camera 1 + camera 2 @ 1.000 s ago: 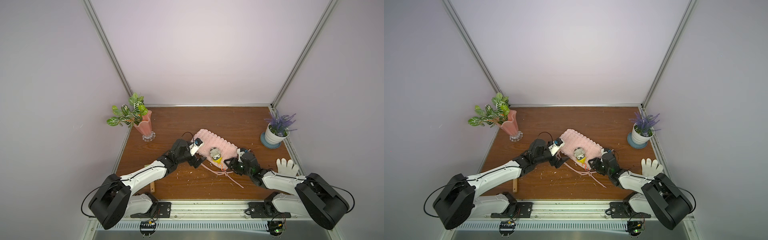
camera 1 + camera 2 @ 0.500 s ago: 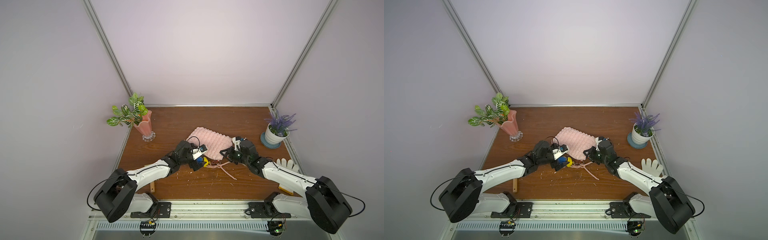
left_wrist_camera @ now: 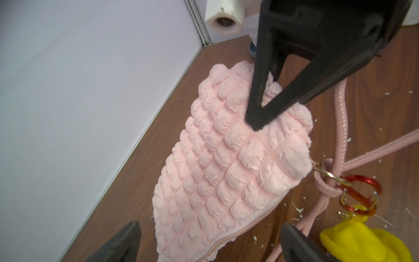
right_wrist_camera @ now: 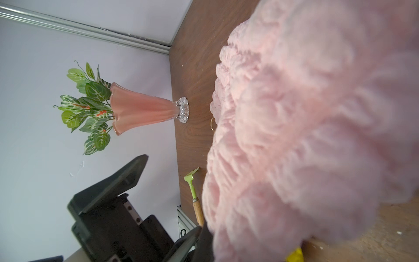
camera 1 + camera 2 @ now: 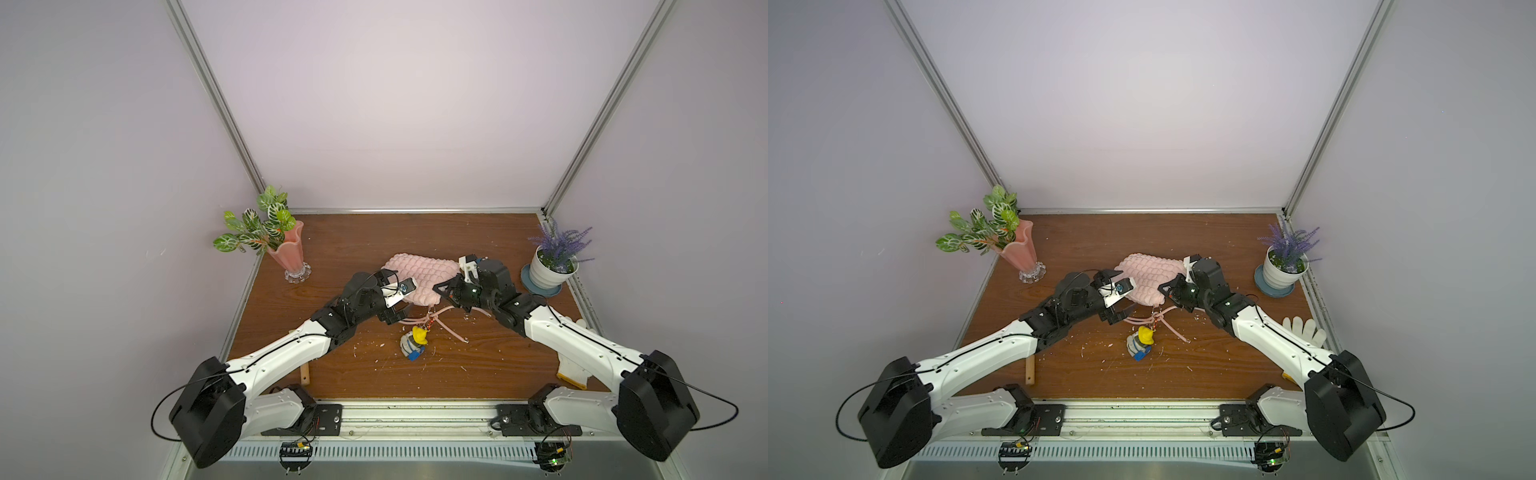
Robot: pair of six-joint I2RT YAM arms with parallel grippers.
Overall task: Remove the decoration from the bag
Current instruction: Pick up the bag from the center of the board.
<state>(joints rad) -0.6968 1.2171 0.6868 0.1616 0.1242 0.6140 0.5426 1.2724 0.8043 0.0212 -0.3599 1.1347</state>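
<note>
Decoration (image 5: 414, 343) lies on table (image 5: 353, 249) just before bag (image 5: 419, 276), clip (image 3: 360, 195) still hooked on bag's ring (image 3: 326, 173), so unclipping remains. Right gripper (image 3: 256, 123) pinches bag's corner; left gripper (image 5: 400, 319) gapes wide, empty, beside strap (image 5: 451, 330)

Grey decoration (image 5: 413, 344) (yellow cap) lies beside the puffy pink bag (image 5: 422, 274), clipped on.

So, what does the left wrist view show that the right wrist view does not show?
Only the left wrist view shows the red clip, the pink cord strap and the right gripper, shut on the bag. Only the right wrist view shows the pink vase with leaves and a green rake. Both views show the bag and the wooden table.
</note>
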